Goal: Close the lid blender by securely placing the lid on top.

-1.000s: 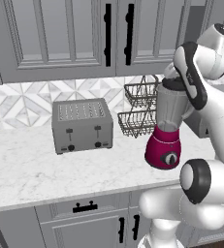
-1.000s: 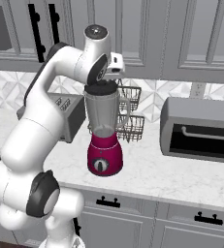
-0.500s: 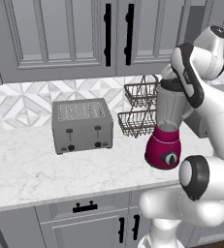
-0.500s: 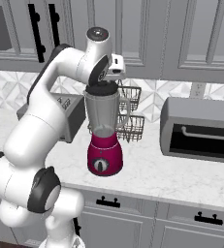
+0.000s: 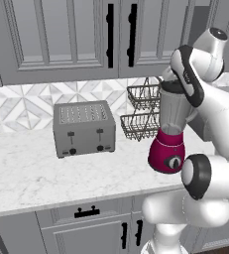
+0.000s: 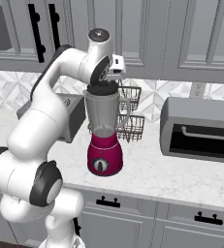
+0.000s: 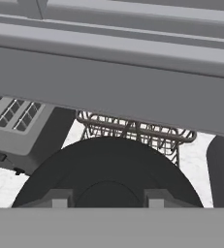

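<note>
Black lid point(image 7: 108, 174) directly beneath the jaws, just above the blender point(image 6: 104, 135) jar rim; jaws straddle the lid's centre, grip state cannot be told.

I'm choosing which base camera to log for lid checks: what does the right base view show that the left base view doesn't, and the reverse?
Right base view alone: the grey toaster oven on the counter and the jar's side handle. Left base view alone: the toaster's full front with its knobs. Both share: the blender, the black lid at the jar's rim under the robot's hand, and the wire baskets.
</note>
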### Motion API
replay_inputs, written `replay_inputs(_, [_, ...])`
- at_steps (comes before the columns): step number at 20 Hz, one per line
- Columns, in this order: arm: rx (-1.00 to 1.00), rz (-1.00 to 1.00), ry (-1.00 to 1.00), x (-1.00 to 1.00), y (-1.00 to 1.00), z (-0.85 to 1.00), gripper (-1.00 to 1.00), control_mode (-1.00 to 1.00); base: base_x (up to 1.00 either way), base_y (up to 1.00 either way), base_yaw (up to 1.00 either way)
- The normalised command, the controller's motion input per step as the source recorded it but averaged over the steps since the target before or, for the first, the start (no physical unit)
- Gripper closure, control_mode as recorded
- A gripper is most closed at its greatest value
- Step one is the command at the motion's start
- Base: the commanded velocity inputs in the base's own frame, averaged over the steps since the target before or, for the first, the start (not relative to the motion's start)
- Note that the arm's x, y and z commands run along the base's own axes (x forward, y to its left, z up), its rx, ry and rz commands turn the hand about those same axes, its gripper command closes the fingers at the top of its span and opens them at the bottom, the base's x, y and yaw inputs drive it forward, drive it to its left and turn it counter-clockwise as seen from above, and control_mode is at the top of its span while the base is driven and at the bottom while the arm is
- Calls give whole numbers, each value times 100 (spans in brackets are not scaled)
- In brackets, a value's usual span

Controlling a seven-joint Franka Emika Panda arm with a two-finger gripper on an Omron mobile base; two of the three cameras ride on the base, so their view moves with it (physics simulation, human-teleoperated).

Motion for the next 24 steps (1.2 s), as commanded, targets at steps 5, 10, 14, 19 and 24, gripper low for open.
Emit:
replay_inputs(5, [0, 0, 0, 10, 0, -2, 100, -100, 0, 0, 0])
replay_inputs(10, [0, 0, 0, 10, 0, -6, 100, -100, 0, 0, 0])
replay_inputs(14, [0, -2, 4, 1, -2, -11, 100, -100, 0, 0, 0])
replay_inputs(19, [-2, -2, 11, 0, -3, -10, 100, -100, 0, 0, 0])
replay_inputs(24, [-1, -1, 15, -6, 0, -4, 100, -100, 0, 0, 0])
